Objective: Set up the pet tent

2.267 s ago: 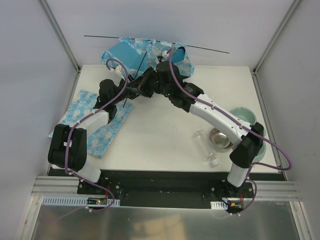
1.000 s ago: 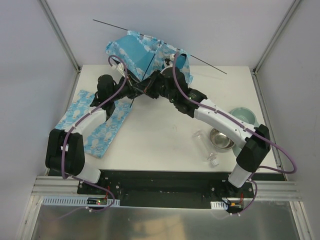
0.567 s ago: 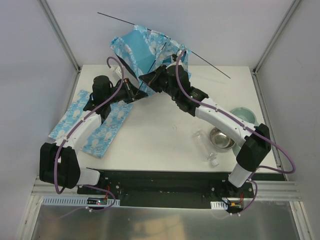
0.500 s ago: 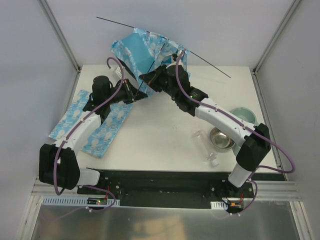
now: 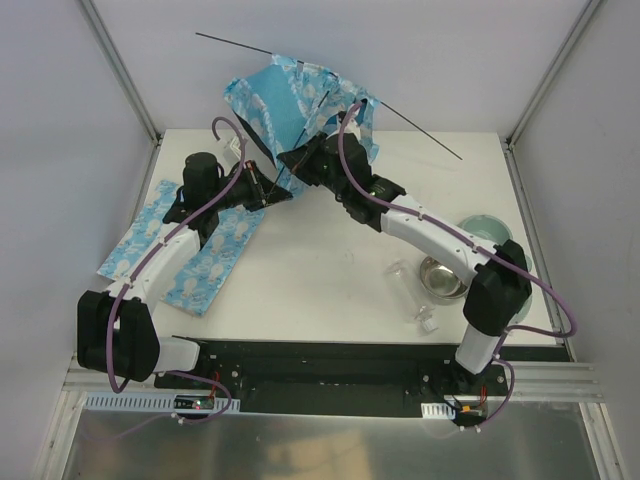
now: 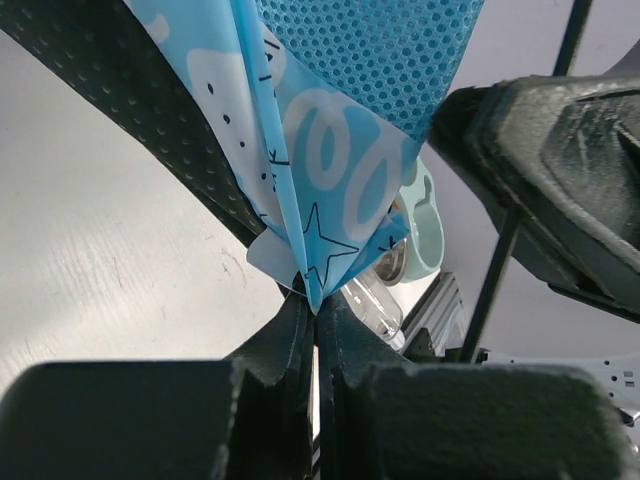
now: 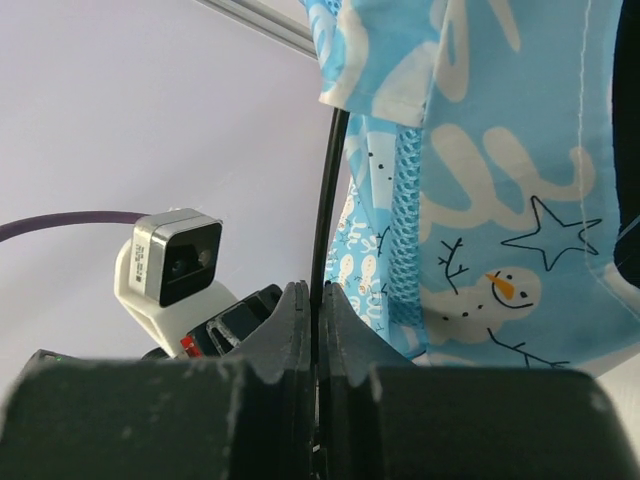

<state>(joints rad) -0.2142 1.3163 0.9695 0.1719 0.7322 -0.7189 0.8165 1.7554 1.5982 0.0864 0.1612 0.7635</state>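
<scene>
The pet tent [image 5: 290,95] is a blue printed fabric bundle held up above the table's far edge, with one long thin black pole [image 5: 420,132] running across its top. My left gripper [image 5: 265,192] is shut on a bottom corner of the tent fabric [image 6: 330,170], which is pinched at the fingertips of the gripper [image 6: 316,312]. My right gripper [image 5: 288,157] sits just right of and above it, shut on a second black pole [image 7: 328,190] that rises from the gripper [image 7: 316,295] beside the snowman-print fabric [image 7: 480,200].
A flat light-blue printed mat [image 5: 185,245] lies at the table's left under my left arm. At the right stand a steel bowl [image 5: 442,277], a teal bowl [image 5: 487,232] and a clear bottle [image 5: 412,292] lying on its side. Frame posts rise at the back corners.
Both grippers have raised the tent off the table's far edge, and the long pole now tilts down to the right. My left gripper has moved slightly toward the front. Little moved in the last half second.
</scene>
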